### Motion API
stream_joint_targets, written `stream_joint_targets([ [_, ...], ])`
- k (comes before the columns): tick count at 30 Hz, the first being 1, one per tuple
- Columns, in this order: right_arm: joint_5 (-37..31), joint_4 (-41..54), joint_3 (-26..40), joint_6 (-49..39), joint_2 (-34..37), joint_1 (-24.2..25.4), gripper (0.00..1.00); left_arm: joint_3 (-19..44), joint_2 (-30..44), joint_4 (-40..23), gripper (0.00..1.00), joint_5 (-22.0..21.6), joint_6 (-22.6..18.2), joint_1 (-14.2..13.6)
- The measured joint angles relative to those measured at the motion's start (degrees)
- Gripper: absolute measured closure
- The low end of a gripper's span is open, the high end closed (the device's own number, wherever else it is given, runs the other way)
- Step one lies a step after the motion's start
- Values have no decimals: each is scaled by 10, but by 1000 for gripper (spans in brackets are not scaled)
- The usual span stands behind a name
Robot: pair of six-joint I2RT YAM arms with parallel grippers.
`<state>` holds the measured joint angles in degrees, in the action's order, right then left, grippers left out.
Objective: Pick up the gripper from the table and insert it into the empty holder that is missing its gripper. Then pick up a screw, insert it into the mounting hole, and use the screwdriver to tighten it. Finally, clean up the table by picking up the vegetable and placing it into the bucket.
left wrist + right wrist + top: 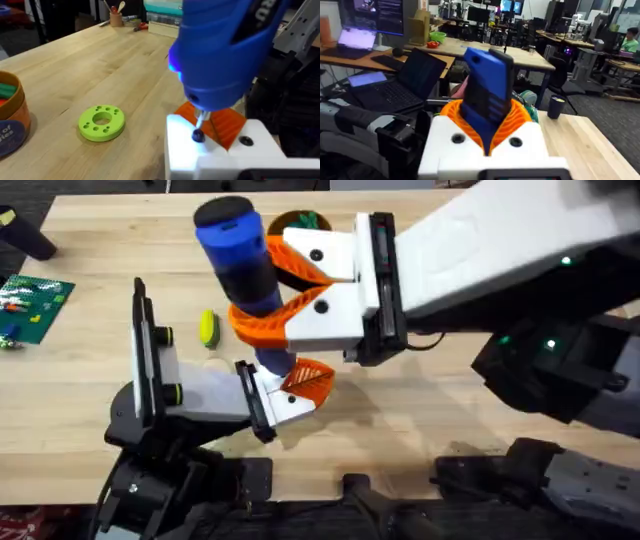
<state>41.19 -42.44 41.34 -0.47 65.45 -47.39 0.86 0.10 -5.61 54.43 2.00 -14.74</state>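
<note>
Overhead, the right end effector (262, 292) reaches across the middle with its orange fingers clamped around the blue screwdriver (240, 255), held nearly upright so the tip points down at the holder (285, 392); my guess is this is the tightening step, the tool kept vertical to stay in line with the mounting hole. The holder, the white head of the left arm, lies low over the counter (90, 395) with an orange finger (312, 380) at its front, presumably kept steady as the part being worked on. The vegetable (208, 328) lies on the counter just beyond the left arm, well apart from the bucket (300, 222) at the far edge, so clean-up is not yet done. From here the screwdriver's body hides its own tip and the hole, and most of the bucket sits behind the right end effector. In the left wrist view the tool looms close, its thin metal tip (200, 120) resting on a dark screw (197, 135) in the white holder face beside the orange finger; how deep the screw sits I cannot tell, nor whether the left end effector's fingers are apart or together. A lime-green ring disc (102, 122) lies flat on the counter, and the bucket is cut off at the frame edge. In the right wrist view the orange fingers wrap the blue body (487, 90), which blocks the holder beneath.
</note>
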Motion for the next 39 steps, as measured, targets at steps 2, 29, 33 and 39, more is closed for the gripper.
stream_joint_targets([
  [2, 0, 0, 0, 0, 0, 0, 975, 0, 0, 0, 989, 0, 0, 0],
  [29, -26, 0, 0, 5, 8, -6, 975, 0, 0, 0, 989, 0, 0, 0],
  [33, -28, 0, 0, 7, 10, -6, 975, 0, 0, 0, 989, 0, 0, 0],
  [39, -28, 0, 0, 13, 9, -6, 975, 0, 0, 0, 989, 0, 0, 0],
])
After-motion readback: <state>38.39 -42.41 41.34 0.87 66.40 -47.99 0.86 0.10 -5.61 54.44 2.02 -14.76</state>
